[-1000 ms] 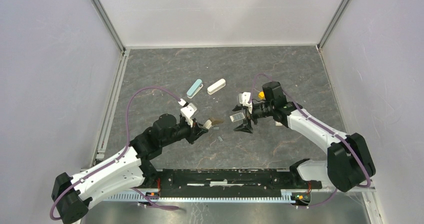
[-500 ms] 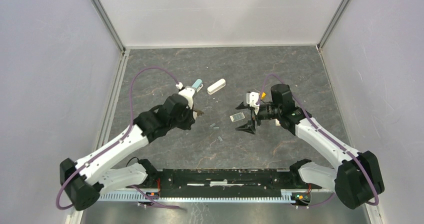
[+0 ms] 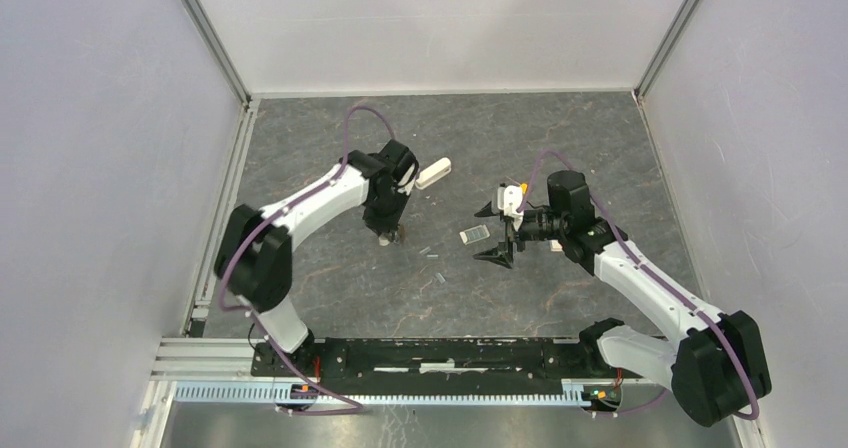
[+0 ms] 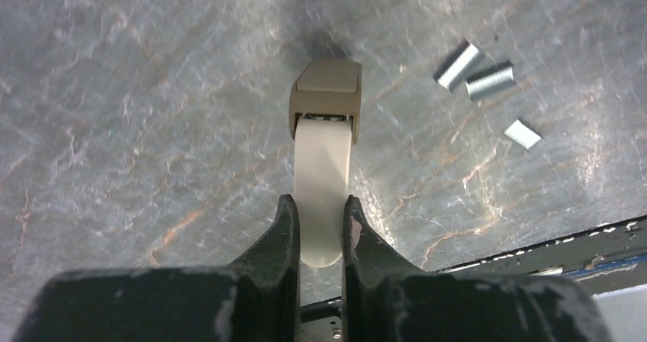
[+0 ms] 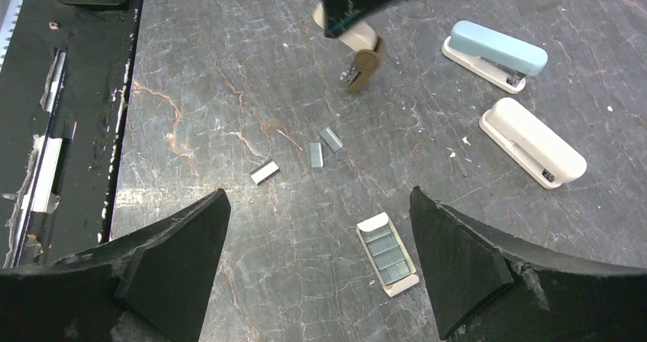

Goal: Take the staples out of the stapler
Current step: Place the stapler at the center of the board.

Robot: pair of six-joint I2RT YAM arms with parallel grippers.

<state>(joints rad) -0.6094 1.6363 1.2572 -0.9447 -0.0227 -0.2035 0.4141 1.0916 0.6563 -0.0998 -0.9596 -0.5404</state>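
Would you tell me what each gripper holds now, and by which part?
The left gripper is shut on the small beige tool, clamping its near end. The right gripper is open, holding nothing.

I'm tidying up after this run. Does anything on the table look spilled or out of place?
Yes: three short staple strips lie scattered loose on the table, apart from the small open box holding more. The left claw grips a beige tool nearby.
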